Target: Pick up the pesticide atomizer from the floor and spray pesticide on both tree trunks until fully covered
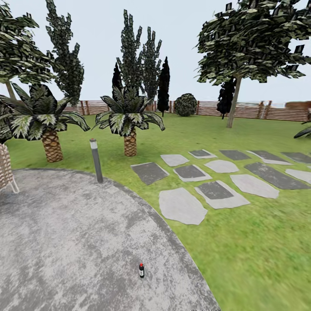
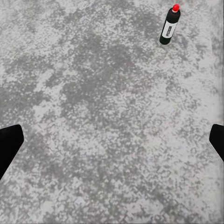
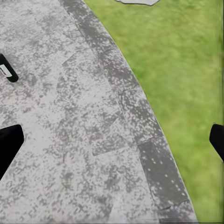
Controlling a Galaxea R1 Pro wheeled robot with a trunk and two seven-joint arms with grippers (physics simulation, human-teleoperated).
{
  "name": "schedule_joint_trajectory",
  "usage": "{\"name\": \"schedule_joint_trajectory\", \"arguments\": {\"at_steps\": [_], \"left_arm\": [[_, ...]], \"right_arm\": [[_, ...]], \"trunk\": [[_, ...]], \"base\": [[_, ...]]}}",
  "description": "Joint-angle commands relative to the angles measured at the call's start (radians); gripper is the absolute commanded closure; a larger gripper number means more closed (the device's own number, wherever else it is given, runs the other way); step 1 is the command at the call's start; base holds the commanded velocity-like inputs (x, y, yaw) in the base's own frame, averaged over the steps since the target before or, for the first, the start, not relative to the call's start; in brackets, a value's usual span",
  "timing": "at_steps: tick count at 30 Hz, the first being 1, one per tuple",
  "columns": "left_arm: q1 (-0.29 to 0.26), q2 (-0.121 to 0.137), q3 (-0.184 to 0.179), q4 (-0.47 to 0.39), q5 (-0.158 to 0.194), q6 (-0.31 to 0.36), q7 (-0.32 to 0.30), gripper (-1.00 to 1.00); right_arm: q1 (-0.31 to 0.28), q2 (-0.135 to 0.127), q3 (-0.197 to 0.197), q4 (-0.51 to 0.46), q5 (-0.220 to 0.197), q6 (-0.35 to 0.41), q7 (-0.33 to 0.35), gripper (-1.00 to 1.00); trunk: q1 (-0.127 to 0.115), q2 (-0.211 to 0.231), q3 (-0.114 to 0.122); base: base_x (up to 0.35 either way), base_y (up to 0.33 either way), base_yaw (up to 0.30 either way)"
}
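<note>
Atomizer: I'm seeing the atomizer standing upright on the grey paving, low in my head view and not far from the paving's curved edge. Red top up, white label showing.
Left gripper: I'm looking down past the left gripper at the paving; its two dark fingertips are sitting far apart at the frame's edges, so it's wide and holding nothing. The atomizer is showing ahead of it, well apart from both tips.
Right gripper: the right gripper is also spread wide and empty, hovering over the paving's border where it meets the grass. I'm catching the base of the atomizer at the frame edge, apart from the fingertips.
Tree: I'm spotting one tree with a broad green-white canopy far off at the right, its trunk leaning slightly and rising from the lawn just in front of the fence.
Lawn: grey slabs are running across the grass between the paving and that tree.
Nearer plants: two short palms are standing on the grass beyond the paving, with a post light at the paving's rim between them.
</note>
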Motion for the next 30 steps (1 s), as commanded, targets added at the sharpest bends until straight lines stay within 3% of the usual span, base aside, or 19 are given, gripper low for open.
{"name": "schedule_joint_trajectory", "arguments": {"at_steps": [1,18,30], "left_arm": [[0.000,0.000,0.000,0.000,0.000,-0.003,0.001,-1.00],[-0.001,0.004,0.000,-0.001,-0.002,-0.003,0.003,-1.00],[0.000,0.008,0.000,0.000,0.000,-0.003,0.003,-1.00]], "right_arm": [[-0.001,0.000,0.000,0.001,0.000,-0.003,0.000,-1.00],[-0.001,0.000,-0.001,0.000,-0.001,-0.003,0.000,-1.00],[-0.001,-0.002,0.001,0.004,0.004,-0.003,0.000,-1.00]], "trunk": [[0.000,-0.001,-0.001],[0.065,-0.120,-0.054],[0.111,-0.204,-0.092]], "base": [[0.000,0.000,-0.261],[0.000,0.000,-0.248],[0.000,0.000,-0.024]]}}
